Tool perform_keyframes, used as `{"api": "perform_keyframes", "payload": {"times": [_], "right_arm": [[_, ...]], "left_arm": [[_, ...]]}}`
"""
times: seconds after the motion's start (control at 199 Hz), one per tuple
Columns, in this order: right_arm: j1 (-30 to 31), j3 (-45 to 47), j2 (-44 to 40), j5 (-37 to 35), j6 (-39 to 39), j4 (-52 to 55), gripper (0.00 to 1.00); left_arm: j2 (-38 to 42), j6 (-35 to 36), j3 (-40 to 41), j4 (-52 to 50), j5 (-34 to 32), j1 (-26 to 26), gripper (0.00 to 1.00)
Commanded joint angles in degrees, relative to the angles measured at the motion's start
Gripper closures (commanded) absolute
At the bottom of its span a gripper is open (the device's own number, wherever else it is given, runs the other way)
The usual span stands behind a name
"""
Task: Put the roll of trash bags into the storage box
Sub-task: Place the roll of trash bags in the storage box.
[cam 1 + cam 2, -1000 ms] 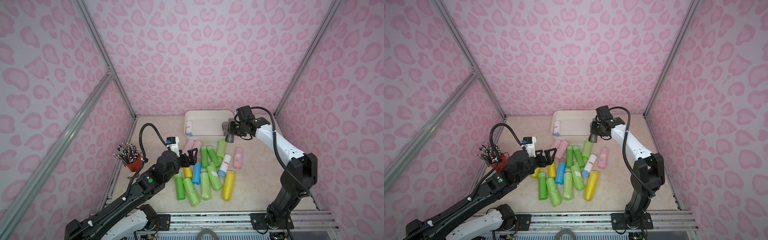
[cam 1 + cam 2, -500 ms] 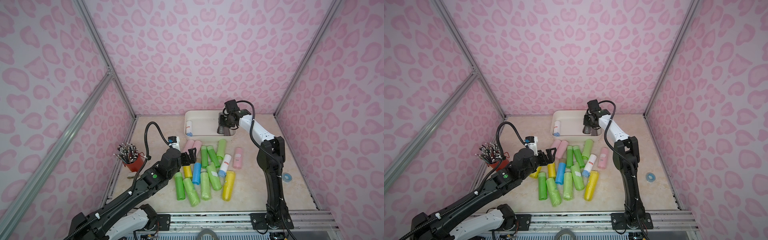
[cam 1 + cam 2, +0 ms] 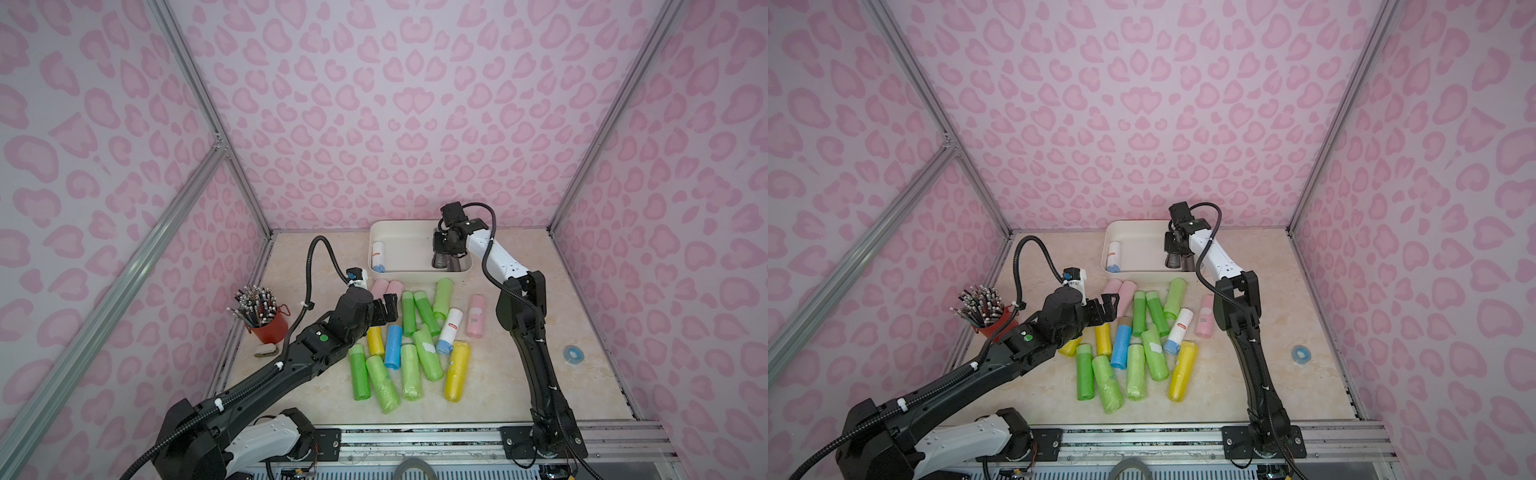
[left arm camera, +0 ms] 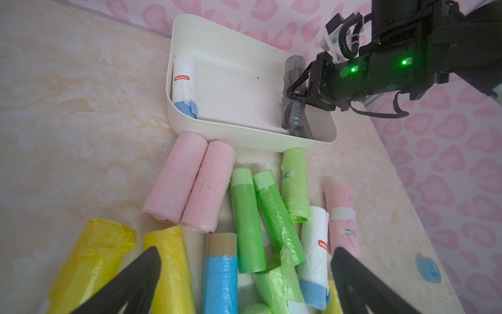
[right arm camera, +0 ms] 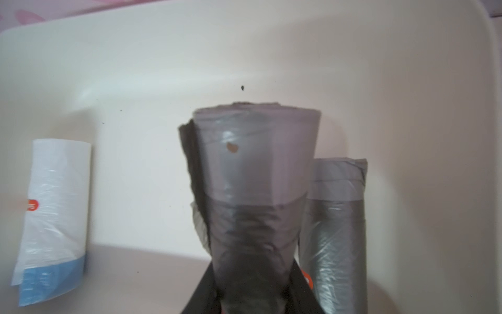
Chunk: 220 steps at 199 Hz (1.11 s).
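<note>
The shallow cream-white plastic storage box (image 4: 244,134) has smooth, softly glossy walls. The grey roll of trash bags (image 5: 255,168) is thin crinkled film with a dull sheen. The beige marbled counter (image 4: 68,95) looks polished and stone-like. The two pink cylindrical rolls (image 4: 173,176) look matt and frosted; the green rolls (image 4: 277,217) are shinier, wrinkled film.

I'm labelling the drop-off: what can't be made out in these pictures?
- Held grey roll: whether it touches the storage box floor; its own bulk hides that, right wrist view.
- Right gripper: fingertips hidden behind that roll and the frame edge, right wrist view.
- Second grey roll: one end cut off by the frame edge, right wrist view.
- Small pale object by the red cup: too small, both top views.
</note>
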State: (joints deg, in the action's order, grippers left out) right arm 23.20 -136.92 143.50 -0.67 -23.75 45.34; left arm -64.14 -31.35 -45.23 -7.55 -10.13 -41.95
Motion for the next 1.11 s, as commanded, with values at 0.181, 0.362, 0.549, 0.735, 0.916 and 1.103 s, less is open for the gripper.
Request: {"api": "perform_keyframes", "payload": {"times": [0.181,0.362,0.549,0.735,0.916,1.103], "right_arm": [[-0.77,-0.69,1.1,-3.82,1.54,4.34,0.59],[-1.05,-0.1,-1.35,-2.76,1.43,5.86,0.24],[-0.83,4.82,-7.95,-3.26,0.88,6.3,0.04],[0.97,14.58,-19.15,-5.65,-0.74,6.17,0.1],[4.78,24.0,-29.7,-6.83,-3.06,6.01,0.1],[9.12,30.38,-38.12,-4.98,-4.35,5.8,0.1]], "left_arm": [[-1.49,0.77,-1.17,0.94,0.37,0.56,0.0],[-1.51,0.77,-1.34,0.92,0.07,0.8,0.0],[-0.99,0.88,-0.62,0.42,-2.41,1.3,0.0],[0.32,-0.74,0.33,-3.63,-5.3,3.76,0.0],[4.29,-2.87,4.04,-6.4,-5.73,7.41,0.0],[6.68,-5.58,6.77,-11.59,-3.6,9.0,0.0]]}}
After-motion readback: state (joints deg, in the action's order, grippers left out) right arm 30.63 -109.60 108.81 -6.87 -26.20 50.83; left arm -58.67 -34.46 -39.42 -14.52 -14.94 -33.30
